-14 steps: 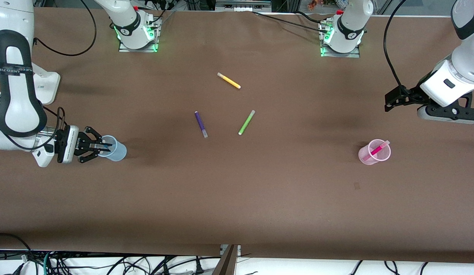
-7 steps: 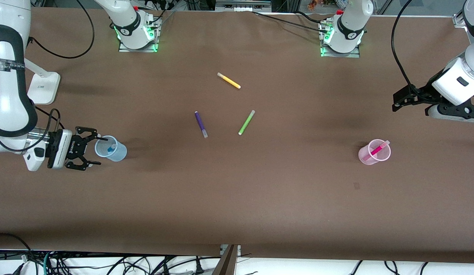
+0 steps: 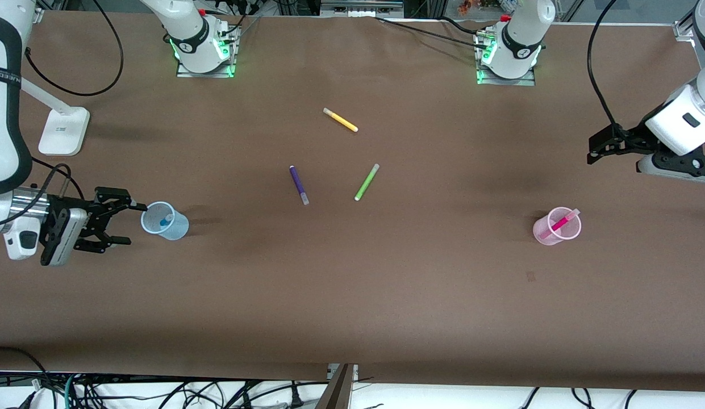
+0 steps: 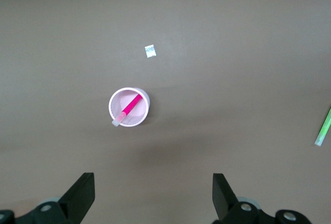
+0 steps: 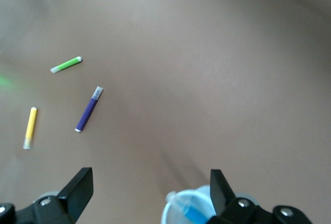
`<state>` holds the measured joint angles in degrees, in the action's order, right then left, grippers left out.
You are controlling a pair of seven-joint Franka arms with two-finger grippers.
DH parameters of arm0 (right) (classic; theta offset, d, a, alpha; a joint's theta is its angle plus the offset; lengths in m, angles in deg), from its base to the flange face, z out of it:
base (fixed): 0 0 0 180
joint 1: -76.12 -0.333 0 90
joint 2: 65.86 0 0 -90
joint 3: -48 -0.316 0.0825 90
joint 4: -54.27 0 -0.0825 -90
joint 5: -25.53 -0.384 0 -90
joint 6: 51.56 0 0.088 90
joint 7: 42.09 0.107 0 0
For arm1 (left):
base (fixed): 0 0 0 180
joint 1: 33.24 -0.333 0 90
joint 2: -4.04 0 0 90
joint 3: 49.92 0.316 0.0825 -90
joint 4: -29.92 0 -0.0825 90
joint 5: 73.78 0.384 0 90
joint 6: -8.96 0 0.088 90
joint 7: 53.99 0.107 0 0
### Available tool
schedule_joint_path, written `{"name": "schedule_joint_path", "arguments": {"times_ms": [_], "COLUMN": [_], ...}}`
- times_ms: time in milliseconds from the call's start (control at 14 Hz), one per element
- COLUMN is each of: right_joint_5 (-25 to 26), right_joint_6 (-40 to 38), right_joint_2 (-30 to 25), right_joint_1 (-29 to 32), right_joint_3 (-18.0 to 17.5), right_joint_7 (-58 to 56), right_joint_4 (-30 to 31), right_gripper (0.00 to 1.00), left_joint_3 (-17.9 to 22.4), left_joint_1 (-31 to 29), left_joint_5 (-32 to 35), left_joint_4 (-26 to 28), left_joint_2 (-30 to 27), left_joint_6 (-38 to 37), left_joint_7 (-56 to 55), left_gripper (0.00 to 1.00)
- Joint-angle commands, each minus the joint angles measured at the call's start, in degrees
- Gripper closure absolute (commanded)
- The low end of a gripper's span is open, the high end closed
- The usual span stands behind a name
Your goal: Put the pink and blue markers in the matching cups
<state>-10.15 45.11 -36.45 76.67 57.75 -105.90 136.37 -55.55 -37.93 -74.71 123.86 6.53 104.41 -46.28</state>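
The pink marker leans inside the pale pink cup toward the left arm's end of the table; both show in the left wrist view, marker in cup. The blue marker stands inside the pale blue cup toward the right arm's end; it shows in the right wrist view in the cup. My right gripper is open and empty beside the blue cup, apart from it. My left gripper is open and empty, raised over bare table beside the pink cup.
A dark purple pen, a lime green pen and a yellow pen lie mid-table. A white stand sits near the right arm's end. A small pale scrap lies near the pink cup.
My right gripper has opened, left the blue marker in the blue cup and drawn back from it. My left gripper has drifted a little farther from the pink cup.
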Motion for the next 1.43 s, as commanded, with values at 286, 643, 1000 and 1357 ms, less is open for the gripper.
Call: {"name": "schedule_joint_path", "arguments": {"times_ms": [286,643,1000,1357], "right_joint_5": [14.90,24.49,31.29,35.68], "right_joint_6": [-9.56,-14.23,-15.20,-15.11], "right_joint_2": [-1.90,-6.99,-18.58,-27.73], "right_joint_1": [-6.07,-7.40,-6.96,-4.17], "right_joint_3": [-0.34,-4.02,-6.85,-6.85], "right_joint_7": [30.99,54.19,66.17,65.31], "right_joint_4": [-8.08,-7.31,3.40,9.22], "right_gripper": [0.00,0.00,0.00,0.00], "left_joint_3": [2.28,6.68,6.68,6.68], "left_joint_1": [1.87,5.92,5.92,5.92], "left_joint_5": [-1.44,-1.00,-1.53,-1.71], "left_joint_4": [-0.43,-0.34,-0.34,-0.52], "left_joint_2": [-0.73,-0.91,-0.82,-0.56], "left_joint_6": [-1.94,-2.03,-1.59,-1.06], "left_joint_7": [2.66,2.84,2.84,2.75], "left_gripper": [0.00,0.00,0.00,0.00]}}
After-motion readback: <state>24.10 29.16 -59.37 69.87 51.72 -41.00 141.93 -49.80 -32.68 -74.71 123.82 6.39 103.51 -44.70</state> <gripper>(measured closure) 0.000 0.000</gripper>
